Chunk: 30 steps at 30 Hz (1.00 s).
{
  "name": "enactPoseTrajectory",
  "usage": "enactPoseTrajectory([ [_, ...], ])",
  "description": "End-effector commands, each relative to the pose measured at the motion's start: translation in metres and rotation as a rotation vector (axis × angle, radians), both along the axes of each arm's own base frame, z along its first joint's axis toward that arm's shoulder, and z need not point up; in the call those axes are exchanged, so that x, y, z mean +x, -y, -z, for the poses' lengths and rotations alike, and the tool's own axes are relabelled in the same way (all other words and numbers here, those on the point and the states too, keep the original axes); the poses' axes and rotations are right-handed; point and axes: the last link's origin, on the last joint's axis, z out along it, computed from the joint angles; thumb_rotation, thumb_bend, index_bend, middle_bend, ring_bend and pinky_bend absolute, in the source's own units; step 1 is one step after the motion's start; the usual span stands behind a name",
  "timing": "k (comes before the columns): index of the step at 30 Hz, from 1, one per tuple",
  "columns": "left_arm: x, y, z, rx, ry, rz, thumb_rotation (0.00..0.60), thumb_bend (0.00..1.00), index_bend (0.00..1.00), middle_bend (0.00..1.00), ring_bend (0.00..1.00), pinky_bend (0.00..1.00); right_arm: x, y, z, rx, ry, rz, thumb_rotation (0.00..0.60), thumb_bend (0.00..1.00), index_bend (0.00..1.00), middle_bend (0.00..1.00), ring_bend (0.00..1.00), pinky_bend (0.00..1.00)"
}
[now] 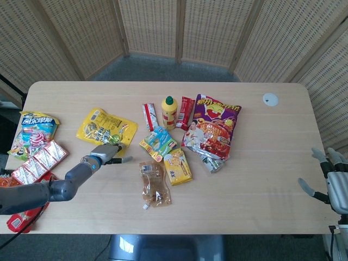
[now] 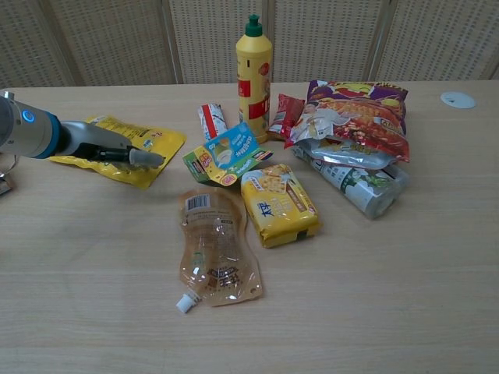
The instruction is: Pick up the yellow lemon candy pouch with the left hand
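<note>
The surface [image 1: 261, 179] is pale wood with a fine grain. The lemon candy pouch [image 1: 106, 128] is bright yellow with green fruit printed on it. A yellow bottle [image 2: 254, 67] has a green cap and a red label. The big snack bag [image 1: 214, 125] is purple and red with yellow lettering. Near it sit a yellow cracker pack [image 2: 280, 204], a blue and yellow packet [image 2: 227, 153], and a clear pouch [image 2: 214, 248] of amber liquid with a white spout. The left robot hand [image 2: 117, 148] is grey, its wrist ringed in blue. A small white disc [image 1: 270, 99] lies on the wood.
</note>
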Motion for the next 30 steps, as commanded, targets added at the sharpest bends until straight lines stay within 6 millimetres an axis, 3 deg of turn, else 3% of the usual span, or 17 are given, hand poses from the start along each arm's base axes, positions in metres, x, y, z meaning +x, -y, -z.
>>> enactPoseTrajectory([
  [1,0.024,0.005,0.002,0.005,0.134,0.011,0.000,0.24,0.00,0.00,0.00,0.00,0.000,0.000,0.000,-0.002,0.000,-0.001,0.042,0.26,0.07,0.25,0.00,0.00],
  [5,0.025,0.004,-0.010,0.062,0.172,0.072,0.000,0.24,0.00,0.00,0.00,0.00,0.001,0.001,0.000,0.000,0.001,-0.004,0.040,0.26,0.07,0.25,0.00,0.00],
  [13,-0.017,-0.014,-0.038,0.217,-0.006,0.169,0.001,0.24,0.00,0.00,0.00,0.00,-0.001,0.004,0.005,0.011,0.009,-0.007,0.042,0.26,0.07,0.25,0.00,0.00],
  [21,-0.042,-0.023,-0.037,0.233,-0.144,0.172,0.002,0.24,0.00,0.00,0.00,0.00,-0.003,0.000,0.002,0.000,0.008,0.002,0.041,0.26,0.07,0.25,0.00,0.00],
  [30,-0.059,-0.019,-0.033,0.181,-0.227,0.119,0.002,0.24,0.00,0.00,0.00,0.00,-0.004,-0.003,0.001,-0.001,0.006,0.012,0.042,0.26,0.07,0.25,0.00,0.00],
])
